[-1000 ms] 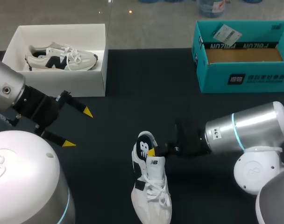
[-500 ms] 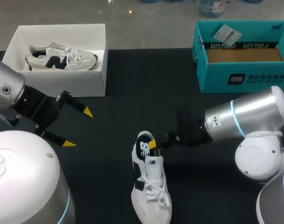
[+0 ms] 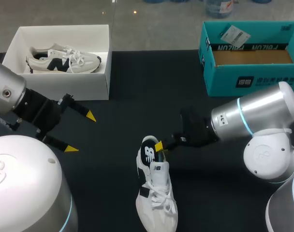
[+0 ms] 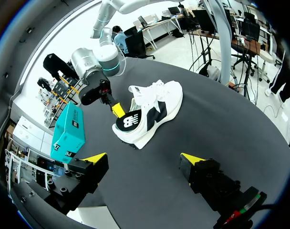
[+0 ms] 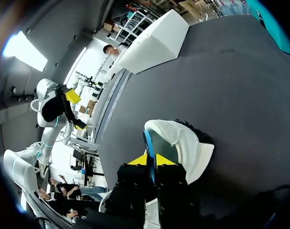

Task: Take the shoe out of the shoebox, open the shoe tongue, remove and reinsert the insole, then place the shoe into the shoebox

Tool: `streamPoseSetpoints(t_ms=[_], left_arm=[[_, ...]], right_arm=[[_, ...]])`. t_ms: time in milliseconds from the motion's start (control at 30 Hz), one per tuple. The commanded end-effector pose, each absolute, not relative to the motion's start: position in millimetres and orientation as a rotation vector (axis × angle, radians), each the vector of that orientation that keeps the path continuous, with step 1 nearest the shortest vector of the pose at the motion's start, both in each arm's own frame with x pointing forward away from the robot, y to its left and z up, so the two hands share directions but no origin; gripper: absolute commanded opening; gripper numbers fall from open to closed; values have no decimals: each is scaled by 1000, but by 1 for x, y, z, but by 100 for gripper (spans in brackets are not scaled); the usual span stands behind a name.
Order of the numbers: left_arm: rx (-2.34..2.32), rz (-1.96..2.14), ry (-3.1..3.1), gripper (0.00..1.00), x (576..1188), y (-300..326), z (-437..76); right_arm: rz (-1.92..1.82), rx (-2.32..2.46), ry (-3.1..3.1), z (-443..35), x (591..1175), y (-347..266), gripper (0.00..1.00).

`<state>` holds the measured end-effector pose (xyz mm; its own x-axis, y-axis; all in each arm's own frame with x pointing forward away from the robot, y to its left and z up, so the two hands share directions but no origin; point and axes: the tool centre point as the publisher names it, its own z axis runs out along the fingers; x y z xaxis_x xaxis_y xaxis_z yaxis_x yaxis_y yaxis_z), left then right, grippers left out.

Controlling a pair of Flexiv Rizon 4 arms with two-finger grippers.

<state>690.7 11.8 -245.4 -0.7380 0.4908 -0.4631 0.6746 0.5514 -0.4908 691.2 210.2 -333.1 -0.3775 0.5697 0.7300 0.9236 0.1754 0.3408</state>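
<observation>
Black matte tabletop [image 3: 137, 96], our right gripper [image 5: 151, 160] clamped on the thin blue insole [image 5: 147, 143] of a white-and-black sneaker [image 3: 156, 198], our left gripper [image 4: 144, 158] spread wide

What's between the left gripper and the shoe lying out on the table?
Nothing: only bare black table lies between the left gripper and the shoe. The head view shows that stretch plainly, and the left wrist view agrees.

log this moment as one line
right pincer: shut on insole at heel of shoe | left pincer: open, empty, near white shoebox | shoe: upright on table, outside shoebox
</observation>
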Motion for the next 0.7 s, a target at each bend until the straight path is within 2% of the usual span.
streamPoseSetpoints(t_ms=[33,700], left_arm=[[970,-965,2519,100,690,12,-245],[970,-965,2519,100,690,12,-245]], right_arm=[[-1073,-1418,-2022,-332,688,209,0],[-1076,-1444,-1963,-348,661,215,0]])
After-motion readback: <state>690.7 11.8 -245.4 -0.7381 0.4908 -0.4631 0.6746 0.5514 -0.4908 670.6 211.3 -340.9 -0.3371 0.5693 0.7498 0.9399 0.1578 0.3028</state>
